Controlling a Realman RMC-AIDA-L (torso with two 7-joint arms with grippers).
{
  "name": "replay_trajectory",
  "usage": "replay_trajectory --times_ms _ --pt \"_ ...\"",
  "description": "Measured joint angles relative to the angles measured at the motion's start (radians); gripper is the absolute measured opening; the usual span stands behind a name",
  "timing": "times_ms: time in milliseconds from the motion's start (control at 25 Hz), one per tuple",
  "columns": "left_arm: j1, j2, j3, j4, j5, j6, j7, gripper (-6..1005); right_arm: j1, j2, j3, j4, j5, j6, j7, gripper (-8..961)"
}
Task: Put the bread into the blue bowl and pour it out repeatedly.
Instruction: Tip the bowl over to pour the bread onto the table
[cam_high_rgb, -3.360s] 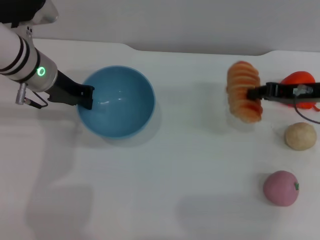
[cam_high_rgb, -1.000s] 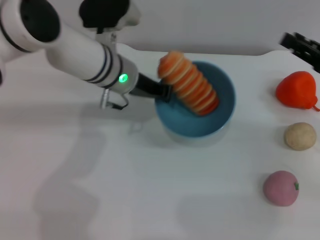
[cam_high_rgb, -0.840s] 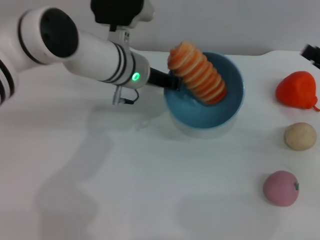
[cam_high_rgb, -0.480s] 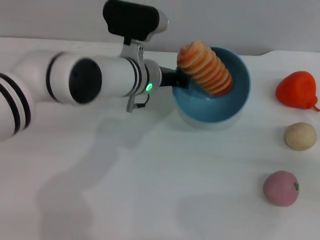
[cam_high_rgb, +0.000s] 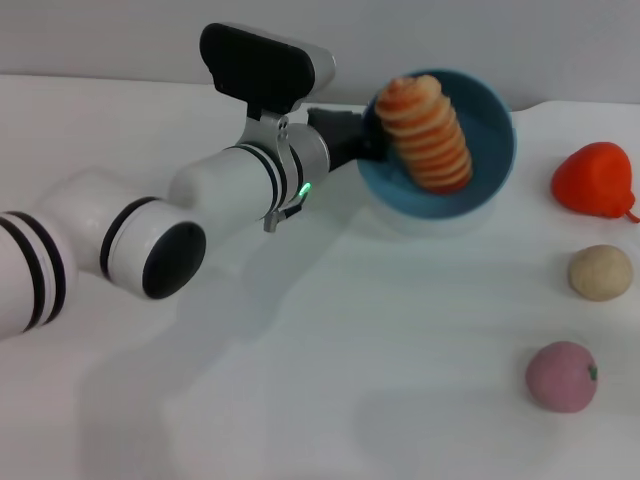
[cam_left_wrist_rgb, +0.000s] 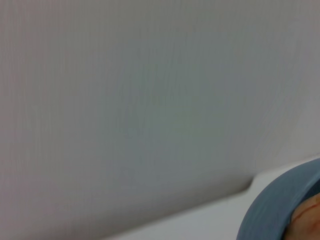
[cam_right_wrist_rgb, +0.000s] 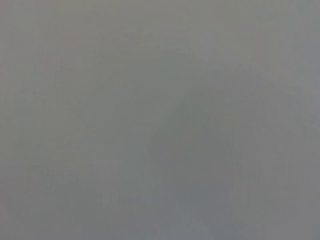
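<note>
Bread (cam_high_rgb: 426, 133) lying inside bowl (cam_high_rgb: 497, 140), held above white table (cam_high_rgb: 330, 350) near its far edge, well right of centre. Bowl tipped, its glossy blue inside turned toward the head camera, its shadow cast on the table just below. Loaf leaning against the bowl's inner wall, orange-and-cream ridges facing out, one end poking past the upper rim, the other end low in the hollow.

Left gripper (cam_high_rgb: 368, 141) at the bowl's left rim, dark fingers pinching the rim at the spot where the loaf's upper end sits. White left arm reaching in from the lower left across the table, black wrist block on top, small green light glowing on the side of the forearm.

In the left wrist view, only a curved slice of bowl rim (cam_left_wrist_rgb: 272, 207) in one corner, a sliver of orange bread (cam_left_wrist_rgb: 306, 220) just inside it, plain pale wall and the table edge behind.

Right gripper out of sight in every view; right wrist camera showing nothing but flat grey.

Along the table's right side, three toys well apart from the bowl: red fruit (cam_high_rgb: 594, 180) farthest back, tan ball (cam_high_rgb: 601, 272) in the middle, pink ball (cam_high_rgb: 561, 376) nearest, each lying separate.
</note>
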Motion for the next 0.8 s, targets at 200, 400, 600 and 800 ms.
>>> replay_trajectory --times_ms 200,400,600,800 --pt "0.002 0.000 0.072 0.037 0.003 0.167 0.014 0 0.002 -0.001 0.006 0.036 0.000 0.003 0.000 525" --pt "0.000 0.000 0.138 0.046 0.005 0.296 0.153 0 0.006 -0.002 0.025 0.069 0.000 0.011 0.003 526" --pt "0.004 0.000 0.171 0.047 0.002 0.385 0.285 0 0.004 -0.005 0.037 0.098 -0.005 0.073 0.056 528" --pt "0.003 0.000 0.170 0.047 0.001 0.405 0.320 0 0.005 -0.006 0.029 0.119 -0.012 0.112 0.071 529"
